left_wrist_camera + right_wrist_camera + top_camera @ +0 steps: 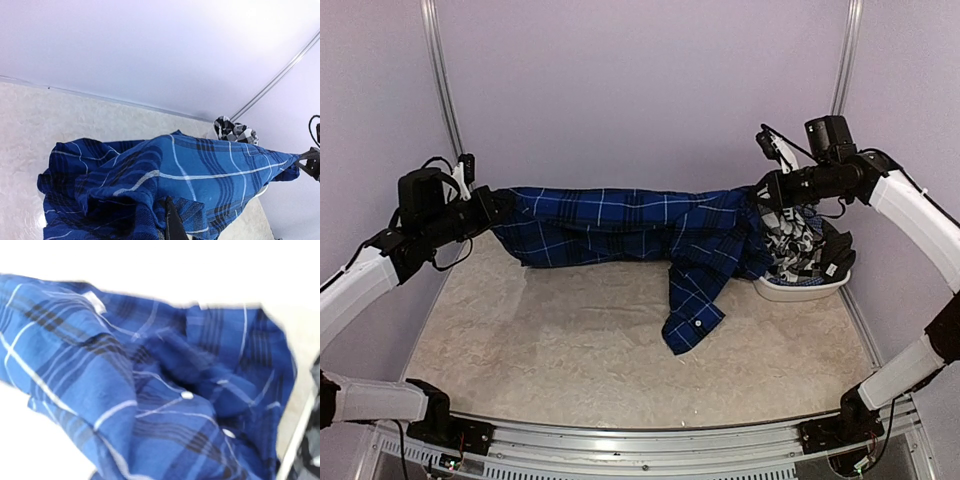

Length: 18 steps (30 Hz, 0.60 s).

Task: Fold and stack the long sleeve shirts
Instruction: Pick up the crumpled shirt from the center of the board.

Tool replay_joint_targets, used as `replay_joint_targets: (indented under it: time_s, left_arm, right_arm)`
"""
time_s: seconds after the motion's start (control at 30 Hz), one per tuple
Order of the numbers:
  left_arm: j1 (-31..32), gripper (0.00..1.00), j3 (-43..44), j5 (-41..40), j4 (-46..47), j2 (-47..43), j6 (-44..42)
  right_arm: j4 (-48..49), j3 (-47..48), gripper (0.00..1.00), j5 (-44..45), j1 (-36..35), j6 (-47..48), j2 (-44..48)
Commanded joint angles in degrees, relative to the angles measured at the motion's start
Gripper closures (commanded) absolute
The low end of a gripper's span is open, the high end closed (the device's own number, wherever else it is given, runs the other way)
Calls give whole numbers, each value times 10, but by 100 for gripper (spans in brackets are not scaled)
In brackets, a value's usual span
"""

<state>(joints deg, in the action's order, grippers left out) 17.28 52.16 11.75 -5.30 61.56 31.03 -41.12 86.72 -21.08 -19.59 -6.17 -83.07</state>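
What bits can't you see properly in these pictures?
1. Left jaws: top view, buried in the royal blue plaid cloth shirt; left wrist view, cut off by the bottom edge.
2. Right jaws: right wrist view, blurred blue cloth fills the picture.
3. Black-and-white checked cloth shirt: top view, mostly hidden by the blue shirt, the right arm and the white tub.

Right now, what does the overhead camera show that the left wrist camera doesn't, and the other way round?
Only the overhead view shows much of both arms, and a sleeve's buttoned cuff hanging over the table. Only the left wrist view shows, close up, the cloth bunched around its own dark finger. Both show the blue shirt pulled out between the left hand and the right hand, with the black-and-white checked shirt beside its right end.
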Motion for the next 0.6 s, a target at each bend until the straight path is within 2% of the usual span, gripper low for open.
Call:
replay_joint_targets:
  time_s: [0.0, 0.17, 0.4, 0.57]
  left_arm:
    - [-40, 100, 54, 60, -44, -1, -8]
    - [-51, 100, 113, 76, -53, 7, -15]
    - [-51, 100, 146, 171, -46, 12, 4]
    - [-52, 100, 125, 132, -71, -11, -6]
  right_arm:
    - [-11, 58, 100, -49, 0, 18, 33]
    - [-42, 110, 100, -61, 0, 21, 30]
    - [-50, 133, 100, -141, 0, 10, 17]
    - [-54, 76, 100, -91, 0, -1, 14]
